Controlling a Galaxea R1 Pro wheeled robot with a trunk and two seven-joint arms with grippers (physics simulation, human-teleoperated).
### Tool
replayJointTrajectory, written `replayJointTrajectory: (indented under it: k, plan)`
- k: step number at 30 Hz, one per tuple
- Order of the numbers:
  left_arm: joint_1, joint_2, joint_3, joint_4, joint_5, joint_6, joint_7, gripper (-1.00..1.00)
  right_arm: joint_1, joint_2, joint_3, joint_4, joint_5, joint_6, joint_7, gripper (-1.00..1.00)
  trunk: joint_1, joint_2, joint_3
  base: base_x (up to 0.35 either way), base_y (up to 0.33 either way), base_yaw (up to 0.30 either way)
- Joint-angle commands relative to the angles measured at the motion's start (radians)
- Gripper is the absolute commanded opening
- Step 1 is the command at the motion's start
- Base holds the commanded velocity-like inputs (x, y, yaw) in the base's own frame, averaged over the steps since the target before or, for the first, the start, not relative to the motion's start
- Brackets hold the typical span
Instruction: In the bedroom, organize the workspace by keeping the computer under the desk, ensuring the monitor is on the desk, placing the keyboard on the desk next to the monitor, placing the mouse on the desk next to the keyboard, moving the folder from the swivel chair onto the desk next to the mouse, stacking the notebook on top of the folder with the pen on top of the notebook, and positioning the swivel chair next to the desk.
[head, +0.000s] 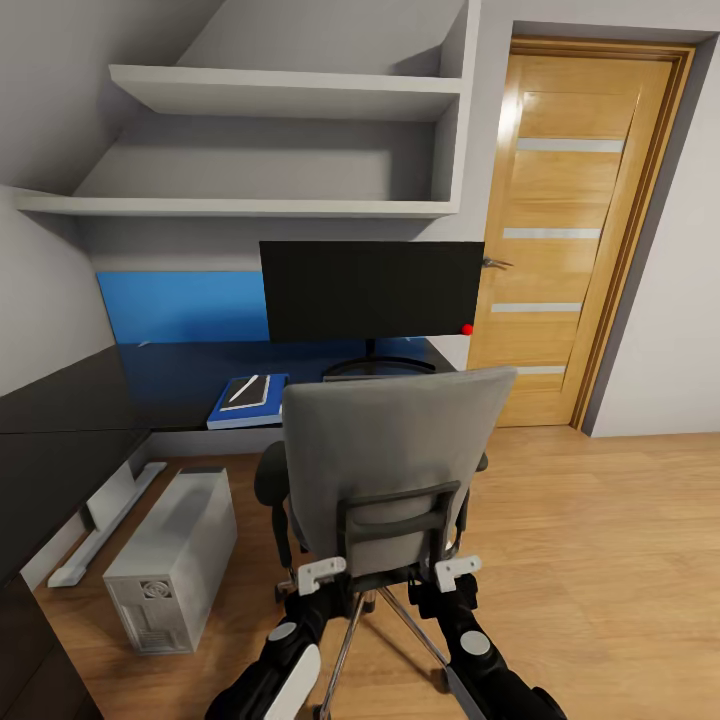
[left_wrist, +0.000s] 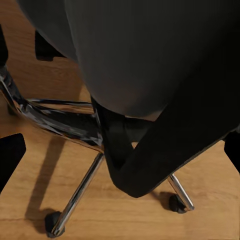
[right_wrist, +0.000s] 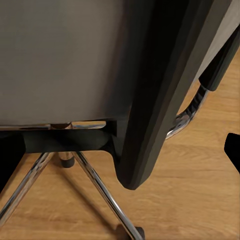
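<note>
The swivel chair (head: 395, 470) stands in the middle foreground, its grey back turned to the camera and its seat facing the desk (head: 70, 410), near it but not tucked in. It rides on casters under a chrome five-star base (left_wrist: 70, 125), so it should roll freely on the wood floor and pivot under an off-centre push. The upholstered back is soft. The black frame (head: 400, 510) behind it is stiff and is the best place to hold or push.

Both arms reach forward and low from the near edge. The left gripper (head: 320, 575) and right gripper (head: 457, 572) sit at the lower back of the chair, either side of the frame. In the head view their black fingertips appear to touch the chair; whether the jaws are clamped on the frame or merely pressed against it cannot be told. Both wrist views look closely at the frame and base.

On the desk, the monitor (head: 370, 290) stands at the far side. The blue folder (head: 245, 402) lies left of it, carrying the notebook (head: 250, 393) and pen (head: 245, 392). The computer (head: 170, 570) sits on the floor by the desk's near-left section.
</note>
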Motion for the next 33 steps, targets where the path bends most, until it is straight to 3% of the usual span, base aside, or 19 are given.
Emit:
replayJointTrajectory:
  k: [1,15,26,33]
  plan:
    - [-0.001,0.001,-0.003,-0.002,0.006,-0.001,0.008,1.0,-0.001,-0.001,0.005,-0.002,-0.006,0.005,-0.009,1.0,0.0,-0.001,-0.001,0.0,0.0,0.0]
    - [-0.001,0.002,-0.002,-0.002,0.007,-0.018,0.007,1.0,-0.001,-0.002,0.003,-0.003,-0.006,0.008,-0.009,1.0,0.0,-0.001,-0.001,0.183,0.0,0.0]
    - [-0.001,0.003,-0.001,-0.002,0.01,-0.019,0.007,1.0,-0.001,-0.001,0.004,-0.004,-0.006,0.009,-0.009,1.0,0.0,-0.001,-0.001,0.028,0.011,0.0]
    - [-0.001,0.003,0.001,-0.002,0.012,-0.018,0.007,1.0,-0.001,-0.001,0.004,-0.004,-0.006,0.01,-0.01,1.0,0.0,-0.001,-0.001,0.067,0.184,0.0]
